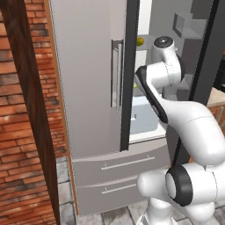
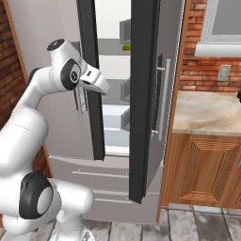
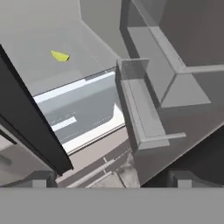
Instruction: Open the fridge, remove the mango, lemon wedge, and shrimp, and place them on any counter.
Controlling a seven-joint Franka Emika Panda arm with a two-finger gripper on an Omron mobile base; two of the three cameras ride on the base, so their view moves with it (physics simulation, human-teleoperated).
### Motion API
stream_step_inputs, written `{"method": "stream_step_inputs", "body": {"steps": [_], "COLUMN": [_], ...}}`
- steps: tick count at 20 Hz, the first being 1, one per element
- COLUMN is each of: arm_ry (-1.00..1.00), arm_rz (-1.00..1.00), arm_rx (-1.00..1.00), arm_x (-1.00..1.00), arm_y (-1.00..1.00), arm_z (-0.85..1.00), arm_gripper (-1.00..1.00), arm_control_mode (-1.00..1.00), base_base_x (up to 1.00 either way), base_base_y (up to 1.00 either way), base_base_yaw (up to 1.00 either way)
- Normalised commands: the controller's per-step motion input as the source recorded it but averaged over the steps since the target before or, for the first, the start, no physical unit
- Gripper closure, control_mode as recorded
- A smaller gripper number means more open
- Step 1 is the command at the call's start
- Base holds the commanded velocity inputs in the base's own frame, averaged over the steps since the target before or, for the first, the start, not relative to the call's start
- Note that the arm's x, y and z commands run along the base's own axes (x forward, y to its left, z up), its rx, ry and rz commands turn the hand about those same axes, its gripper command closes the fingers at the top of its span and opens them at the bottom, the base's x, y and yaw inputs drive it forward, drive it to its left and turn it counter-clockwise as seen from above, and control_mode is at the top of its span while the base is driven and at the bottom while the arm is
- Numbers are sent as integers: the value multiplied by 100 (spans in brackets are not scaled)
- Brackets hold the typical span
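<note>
We see the smooth pale-grey fridge (image 1: 88,88) ajar, our gripper (image 3: 109,177) spread wide and empty at the gap. A thin yellow lemon wedge (image 3: 60,56) lies on a flat grey shelf (image 3: 52,39); a round mango (image 1: 140,41) sits higher; marbled counter (image 2: 207,113) right.

A lemon wedge (image 3: 60,56) lies on a pale fridge shelf (image 3: 39,57) (door ajar).

Your left base view sits behind the arm on its left, looking forward and down at the fridge (image 1: 88,88), close to its shut left door. Your right base view looks from behind on the right, taking in the surface (image 2: 207,113) further right. Both share the open gap between the doors. Your hand view is inside that gap, tilted, near the door bins (image 3: 144,113).
</note>
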Motion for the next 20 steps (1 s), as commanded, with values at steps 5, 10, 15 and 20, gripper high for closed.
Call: {"method": "stream_step_inputs", "body": {"steps": [5, 10, 15, 20], "arm_ry": [-1, 0, 0, 0], "arm_rz": [-1, -10, -13, -12], "arm_rx": [-11, -17, -9, -1], "arm_x": [73, 80, 40, 29], "arm_y": [0, 0, -17, -42], "arm_z": [-18, -16, 0, 0], "arm_gripper": [-100, -100, -100, -100], "arm_control_mode": [-100, -100, -100, -100], "base_base_x": [0, 0, 0, 0], "base_base_y": [0, 0, 0, 0], "base_base_yaw": [0, 0, 0, 0]}}
